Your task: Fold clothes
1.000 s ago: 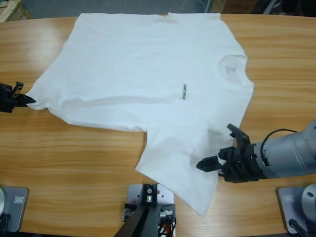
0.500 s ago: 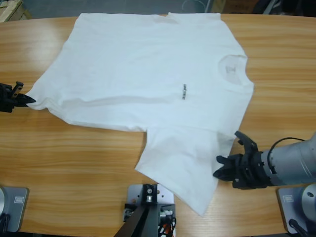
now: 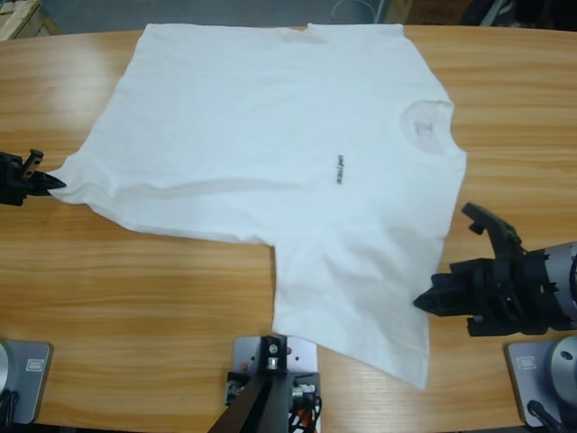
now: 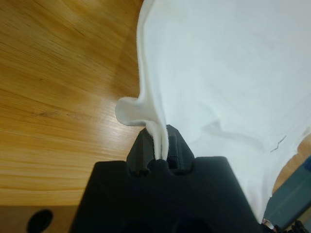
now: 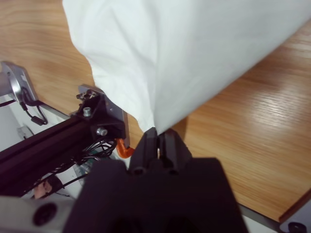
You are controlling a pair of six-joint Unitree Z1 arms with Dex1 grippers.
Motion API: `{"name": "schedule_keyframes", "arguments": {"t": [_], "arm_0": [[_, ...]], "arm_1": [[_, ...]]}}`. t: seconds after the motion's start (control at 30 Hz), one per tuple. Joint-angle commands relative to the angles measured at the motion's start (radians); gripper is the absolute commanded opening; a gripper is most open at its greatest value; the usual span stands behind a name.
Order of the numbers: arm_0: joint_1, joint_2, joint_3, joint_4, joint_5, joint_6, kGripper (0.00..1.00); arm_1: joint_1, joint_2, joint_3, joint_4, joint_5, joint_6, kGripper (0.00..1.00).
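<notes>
Scene: a white T-shirt [image 3: 270, 135] lies spread, chest up, across a long wooden tabletop [image 3: 135, 289], seen from above.

T-shirt position: the body fills the far middle of the tabletop. The round neck opens to the right, the hem lies to the left, and one short sleeve reaches toward the near edge. A small dark printed mark [image 3: 339, 170] sits on the chest.

Left claw [image 3: 41, 183]: it sits at the far left edge of the overhead view, closed on the near hem corner. The left wrist view shows a thin ridge of white fabric pinched between its black jaws [image 4: 158, 145], with a small curl of cloth standing above them.

Right claw [image 3: 431, 299]: it sits at the near right, at the edge of the near sleeve [image 3: 361, 298]. In the right wrist view its jaws are pressed together on the sleeve's edge [image 5: 158, 141], and the cloth hangs down from the grip.

Why held this way: the two pinches, well apart at the hem corner and the sleeve, appear meant to control the shirt's near edge so it can be lifted and laid over in one piece.

Progress: judging by the flat, open shirt, no fold has yet been made.

Risk: thin, soft fabric could slip from so narrow a grip.
</notes>
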Motion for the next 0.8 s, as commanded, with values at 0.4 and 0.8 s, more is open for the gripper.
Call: {"name": "schedule_keyframes", "arguments": {"t": [0.4,0.8], "arm_0": [[0.016,-0.030,-0.015,-0.014,-0.013,0.011,0.000],[0.052,-0.074,-0.016,-0.013,-0.013,0.014,0.000]], "arm_1": [[-0.448,-0.098,-0.159,0.284,0.069,-0.331,0.000],[-0.626,0.070,-0.382,0.421,0.113,-0.538,0.000]]}}
